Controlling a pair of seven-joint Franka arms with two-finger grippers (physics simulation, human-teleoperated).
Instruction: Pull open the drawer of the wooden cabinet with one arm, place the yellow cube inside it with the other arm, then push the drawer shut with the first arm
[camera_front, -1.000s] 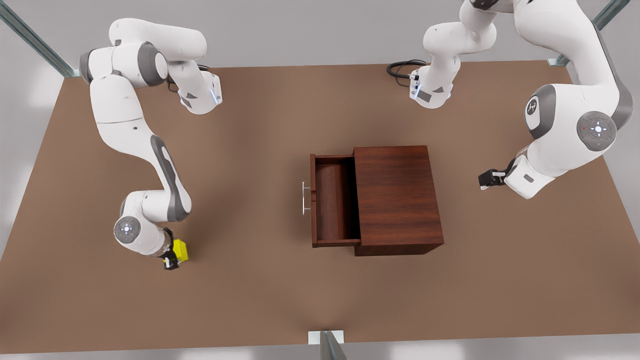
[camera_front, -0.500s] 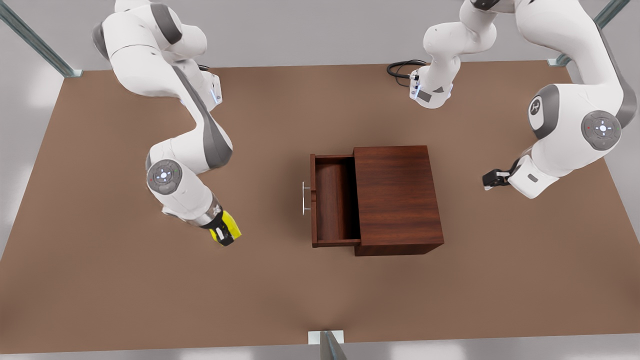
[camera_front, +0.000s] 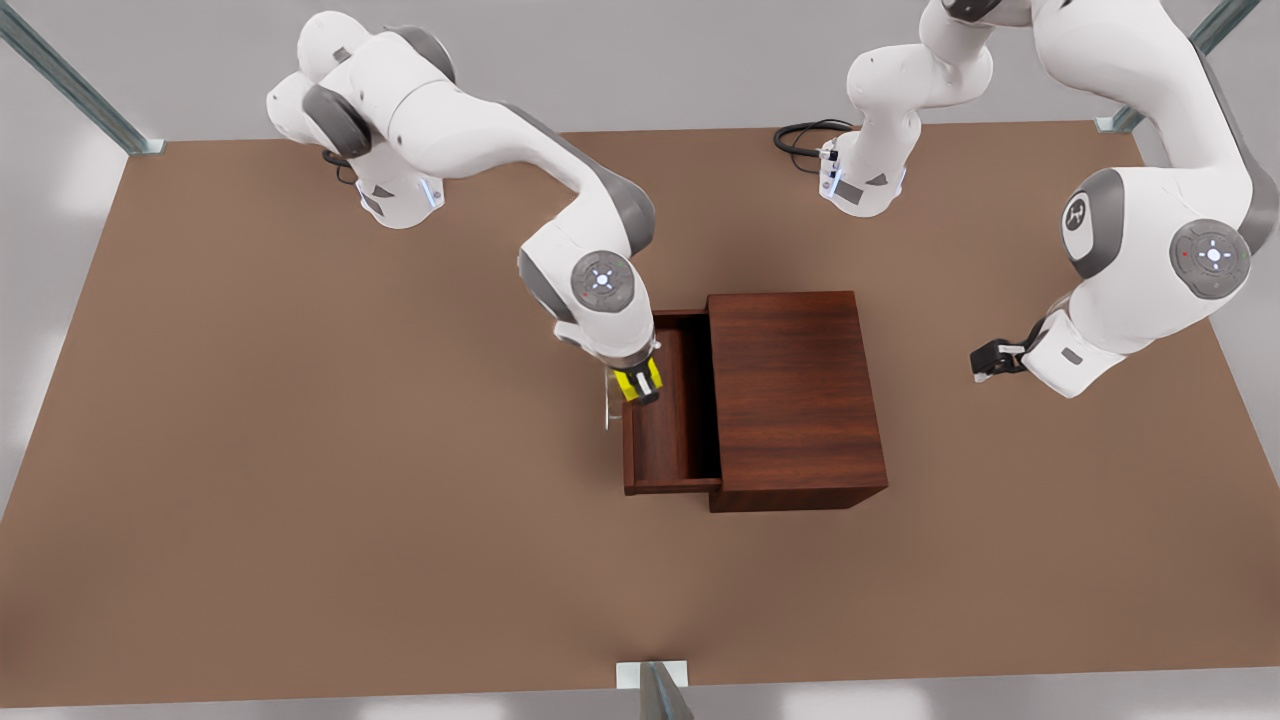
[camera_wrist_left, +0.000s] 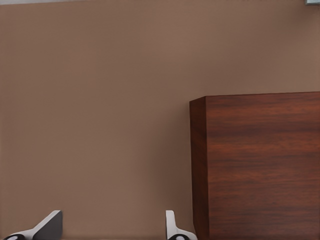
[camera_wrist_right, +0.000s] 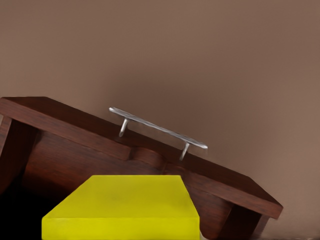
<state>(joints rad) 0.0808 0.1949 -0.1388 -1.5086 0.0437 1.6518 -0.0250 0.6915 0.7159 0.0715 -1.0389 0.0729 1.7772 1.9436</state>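
The right claw (camera_front: 640, 385) hangs over the open drawer (camera_front: 672, 420) of the wooden cabinet (camera_front: 795, 395), its fingers closed on the yellow cube (camera_front: 637, 381) — the cube held above the drawer's front edge, just inside the silver bar handle (camera_front: 607, 400). In the front view this arm reaches in from the far left of the brown surface (camera_front: 300, 500), its wrist bent down over the drawer's far half. The drawer stands pulled out toward the front view's left, its dark interior showing between the front panel and the cabinet body.

From the right wrist view, the yellow cube (camera_wrist_right: 122, 207) sits in the foreground with the drawer (camera_wrist_right: 75, 145) front panel and handle (camera_wrist_right: 157, 129) just beyond it, and bare surface (camera_wrist_right: 200, 50) past that.

The left claw (camera_front: 985, 360) waits on the front view's right, well apart from the cabinet and level with its back side, above the surface. Its fingers (camera_wrist_left: 47, 227) stand spread wide in the left wrist view — nothing between them — with the cabinet (camera_wrist_left: 260, 165) corner and side wall rising ahead and the surface (camera_wrist_left: 100, 100) stretching beyond.

A black cable (camera_front: 800, 135) loops on the surface beside the base of the arm at the far right.
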